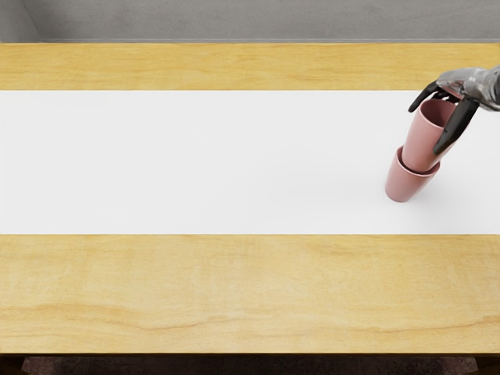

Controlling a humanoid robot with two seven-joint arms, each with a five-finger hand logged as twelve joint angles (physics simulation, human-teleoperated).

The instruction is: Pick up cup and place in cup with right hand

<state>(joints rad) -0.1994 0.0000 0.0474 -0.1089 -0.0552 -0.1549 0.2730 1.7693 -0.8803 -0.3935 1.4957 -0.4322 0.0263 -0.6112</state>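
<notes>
Over white matting (195, 164), the right hand (462, 86) grips the upper cup (422, 142), seemingly partway inside the lower cup (404, 184).

Right arm (490, 88) partly beyond right edge

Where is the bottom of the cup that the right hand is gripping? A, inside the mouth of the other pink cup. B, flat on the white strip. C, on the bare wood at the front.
A: the right hand grips the upper cup, whose base dips inside the rim of the lower cup.
</notes>
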